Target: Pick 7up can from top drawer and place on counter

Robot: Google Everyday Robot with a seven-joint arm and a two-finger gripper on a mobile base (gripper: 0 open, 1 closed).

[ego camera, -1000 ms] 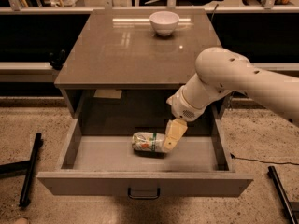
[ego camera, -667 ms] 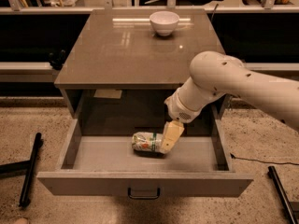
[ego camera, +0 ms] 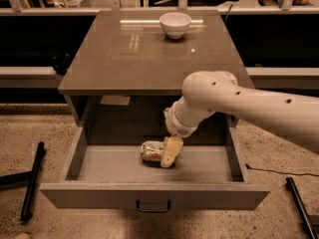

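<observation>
Can (ego camera: 151,151) on side in open drawer (ego camera: 109,169), long axis left-right. Gripper (ego camera: 168,158) lowering over right end. Grip state: cannot tell.

Thick, smooth white tubular arm (ego camera: 249,103) with small dark screw holes — ending in a pale tan gripper (ego camera: 169,156) inside the grey-brown box drawer (ego camera: 99,195).

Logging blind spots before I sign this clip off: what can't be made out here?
All camera view:
Right end of the 7up can: behind the end effector, down in the top drawer.
Drawer's rear right corner: behind the arm.
Arm's base: past the right edge.
</observation>
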